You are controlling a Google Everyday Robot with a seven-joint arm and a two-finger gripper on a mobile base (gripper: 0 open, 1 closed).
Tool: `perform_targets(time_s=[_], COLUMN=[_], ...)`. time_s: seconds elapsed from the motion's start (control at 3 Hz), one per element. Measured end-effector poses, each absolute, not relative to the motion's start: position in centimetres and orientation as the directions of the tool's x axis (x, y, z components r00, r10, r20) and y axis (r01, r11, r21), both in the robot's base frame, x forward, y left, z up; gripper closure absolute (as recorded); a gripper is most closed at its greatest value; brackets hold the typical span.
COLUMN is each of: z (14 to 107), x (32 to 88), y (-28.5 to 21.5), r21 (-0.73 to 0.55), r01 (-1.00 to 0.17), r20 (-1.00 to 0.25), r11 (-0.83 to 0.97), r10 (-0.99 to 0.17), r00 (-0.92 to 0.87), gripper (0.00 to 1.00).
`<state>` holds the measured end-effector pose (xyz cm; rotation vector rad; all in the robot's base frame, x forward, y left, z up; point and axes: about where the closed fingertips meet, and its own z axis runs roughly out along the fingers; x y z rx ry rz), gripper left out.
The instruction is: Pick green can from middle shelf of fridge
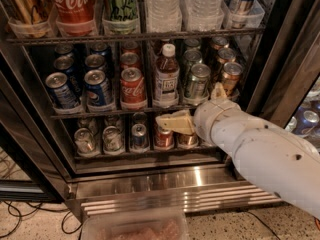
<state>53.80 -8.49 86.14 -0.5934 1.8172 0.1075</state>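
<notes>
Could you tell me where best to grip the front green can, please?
I'd take the green can by its upright round body, straight from the front; the tea bottle and bronze can flank it closely. The gripper hangs lower, before the small-can rack.

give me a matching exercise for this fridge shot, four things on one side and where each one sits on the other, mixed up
Things
1. green can
2. tea bottle
3. red cola can
4. end effector

Places
a. white-capped, mid-row on the middle shelf
b. below that shelf, in front of the small cans
c. just right of the bottle, front of its lane
d. just left of the bottle, front of its lane

Pairs: 1-c, 2-a, 3-d, 4-b
</notes>
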Motion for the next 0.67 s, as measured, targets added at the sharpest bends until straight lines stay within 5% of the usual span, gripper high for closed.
perform_targets(time_s=[0.67], z=[86.39], x=[54.42], y=[-8.55], r21=[-0.282], r01=[-0.413], r20=[-0.932], r11=[0.866], r10=[-0.35], r00=[-0.098], gripper=[0.42])
